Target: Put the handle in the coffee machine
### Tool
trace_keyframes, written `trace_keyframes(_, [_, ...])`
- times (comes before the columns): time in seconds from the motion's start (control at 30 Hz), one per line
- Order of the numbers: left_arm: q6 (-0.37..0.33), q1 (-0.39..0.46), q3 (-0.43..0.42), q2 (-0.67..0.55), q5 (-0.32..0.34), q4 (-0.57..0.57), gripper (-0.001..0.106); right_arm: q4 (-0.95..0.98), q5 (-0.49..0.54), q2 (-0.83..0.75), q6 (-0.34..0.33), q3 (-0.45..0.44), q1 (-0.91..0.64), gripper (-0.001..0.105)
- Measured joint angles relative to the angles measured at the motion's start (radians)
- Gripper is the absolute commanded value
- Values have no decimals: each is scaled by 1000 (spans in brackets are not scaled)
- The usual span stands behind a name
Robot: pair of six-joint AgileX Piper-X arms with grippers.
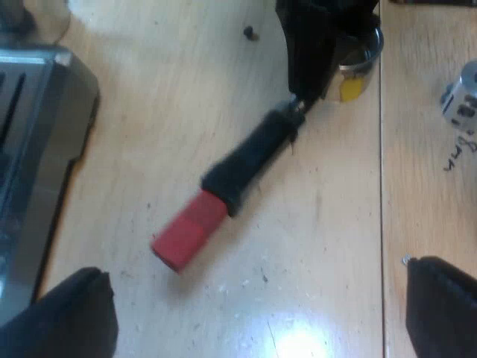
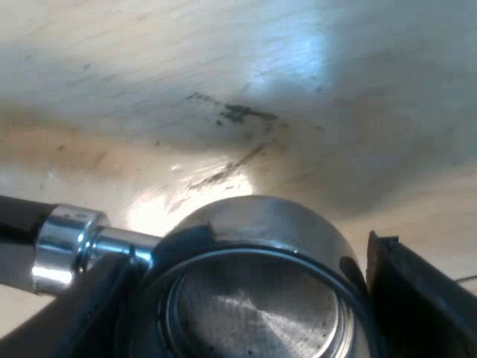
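The metal holder is held above the wooden table, its black handle point(image 1: 250, 160) ending in a red tip point(image 1: 188, 233) that points toward my left gripper. My left gripper point(image 1: 257, 272) hovers open above the handle's red end, its fingers spread wide to either side and touching nothing. My right gripper point(image 1: 317, 45) is at the holder's basket end. In the right wrist view the round basket point(image 2: 257, 298) sits between the right gripper's point(image 2: 246, 268) two black fingers, which press against its sides. A chrome neck point(image 2: 71, 242) joins the basket to the handle.
The espresso machine's metal body point(image 1: 37, 149) stands close beside the handle's red end. A silver and blue object point(image 1: 463, 97) sits on the adjoining board past a seam in the table. A small dark speck point(image 1: 250, 32) lies near the right arm.
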Motion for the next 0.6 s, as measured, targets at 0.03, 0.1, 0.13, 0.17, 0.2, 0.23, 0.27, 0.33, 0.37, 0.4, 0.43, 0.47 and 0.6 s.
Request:
trace_keyframes(0.03, [0,0,-9,0,12,3,80,20,-28,0,-45,-23,-17,0])
trace_keyframes(0.1, [0,0,-22,0,20,2,80,29,-63,0,-132,-53,-51,0])
trace_keyframes(0.13, [0,0,-29,0,20,2,80,28,-82,0,-186,-73,-73,0])
trace_keyframes(0.17, [0,0,-32,0,20,2,80,28,-94,0,-219,-81,-86,0])
trace_keyframes(0.2, [0,0,-38,0,20,2,80,28,-121,0,-277,-93,-115,0])
trace_keyframes(0.23, [0,0,-41,0,20,2,80,28,-148,0,-323,-100,-134,0])
trace_keyframes(0.27, [0,0,-43,0,20,2,80,30,-177,0,-393,-109,-154,0])
trace_keyframes(0.33, [0,0,-47,0,28,2,80,58,-204,0,-511,-124,-188,0])
trace_keyframes(0.37, [0,0,-46,0,38,2,80,64,-207,0,-546,-128,-193,0])
trace_keyframes(0.4, [0,0,-46,0,53,4,80,86,-208,0,-624,-136,-205,0])
trace_keyframes(0.43, [0,0,-46,0,71,4,80,105,-210,0,-676,-144,-212,0])
trace_keyframes(0.47, [0,0,-46,0,78,4,80,111,-212,0,-693,-147,-214,0])
trace_keyframes(0.6, [5,0,-46,0,178,4,80,130,-231,2,-811,-176,-214,0])
